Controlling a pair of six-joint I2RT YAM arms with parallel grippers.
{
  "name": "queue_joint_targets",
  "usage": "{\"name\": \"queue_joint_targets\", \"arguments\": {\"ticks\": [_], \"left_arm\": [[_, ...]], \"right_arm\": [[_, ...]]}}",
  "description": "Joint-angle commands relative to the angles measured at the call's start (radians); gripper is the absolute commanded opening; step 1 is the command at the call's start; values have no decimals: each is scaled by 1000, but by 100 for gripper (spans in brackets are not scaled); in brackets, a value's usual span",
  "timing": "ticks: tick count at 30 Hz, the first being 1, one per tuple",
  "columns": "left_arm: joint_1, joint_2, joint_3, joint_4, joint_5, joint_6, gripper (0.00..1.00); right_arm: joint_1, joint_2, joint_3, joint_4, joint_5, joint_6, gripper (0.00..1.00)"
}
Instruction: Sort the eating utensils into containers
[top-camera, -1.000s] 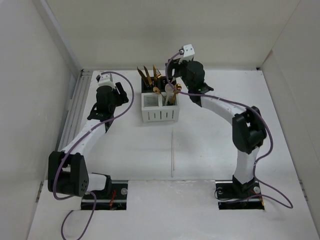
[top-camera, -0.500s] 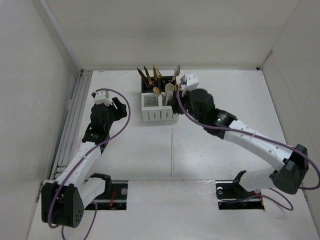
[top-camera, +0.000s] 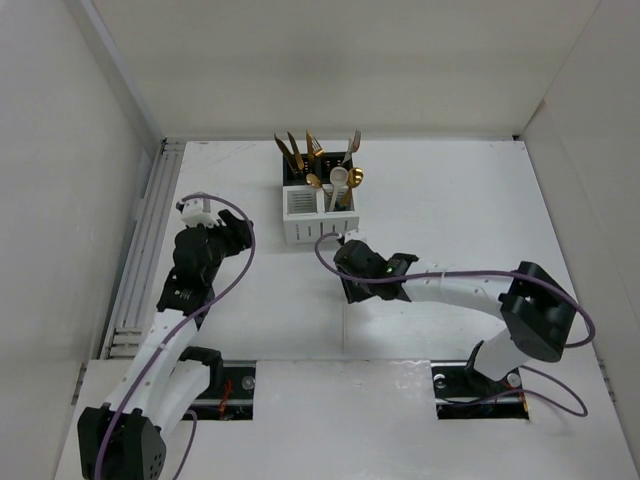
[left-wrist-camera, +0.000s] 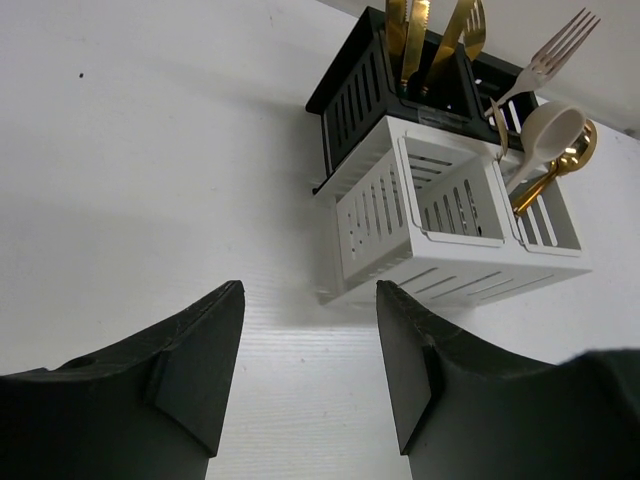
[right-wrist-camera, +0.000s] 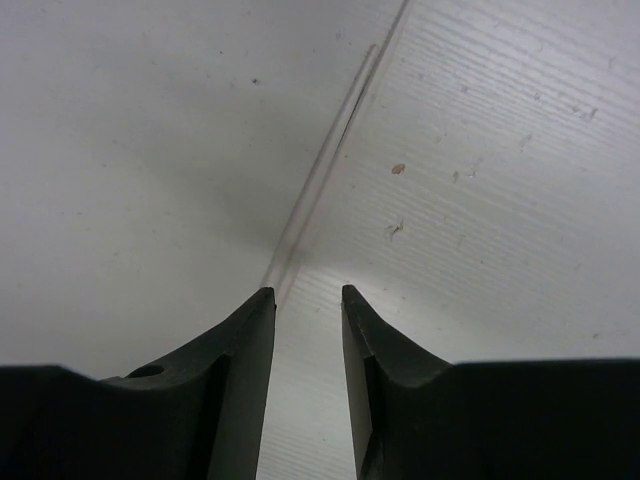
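Note:
The white container (top-camera: 318, 218) stands at the back middle of the table, with the black container (top-camera: 322, 162) right behind it. Several eating utensils stand in them: gold ones (top-camera: 300, 152) in the black container, a fork (top-camera: 352, 146), a cream spoon (top-camera: 340, 178) and a gold spoon (top-camera: 356, 178). The left wrist view shows the white container (left-wrist-camera: 450, 225), the black container (left-wrist-camera: 365, 95), the cream spoon (left-wrist-camera: 548, 130) and the fork (left-wrist-camera: 548, 62). My left gripper (left-wrist-camera: 310, 290) is open and empty, left of the containers (top-camera: 233, 235). My right gripper (right-wrist-camera: 305, 292) is open and empty, low over the table in front of the containers (top-camera: 365, 288).
A pair of thin chopsticks lies on the table below the right gripper; it also shows in the right wrist view (right-wrist-camera: 325, 165). White walls enclose the table on three sides. A slotted rail (top-camera: 150, 230) runs along the left edge.
My right arm has drawn back from above the containers and come down to the table in front of them. My left arm has pulled back toward its base.

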Motion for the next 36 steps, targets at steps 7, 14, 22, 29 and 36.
{"name": "queue_joint_targets", "arguments": {"ticks": [7, 14, 22, 29, 36], "left_arm": [[3, -44, -13, -15, 16, -22, 52], [3, -44, -23, -15, 16, -22, 52], [3, -53, -32, -15, -2, -22, 52], [3, -62, -32, -15, -11, -22, 53], [3, -81, -41, -15, -22, -22, 54]], "right_arm": [[13, 69, -25, 64, -30, 37, 37], [32, 115, -6, 64, -30, 46, 36], [43, 161, 34, 2, 3, 66, 36], [43, 256, 76, -127, 61, 123, 30], [43, 266, 54, -148, 61, 166, 3]]}}
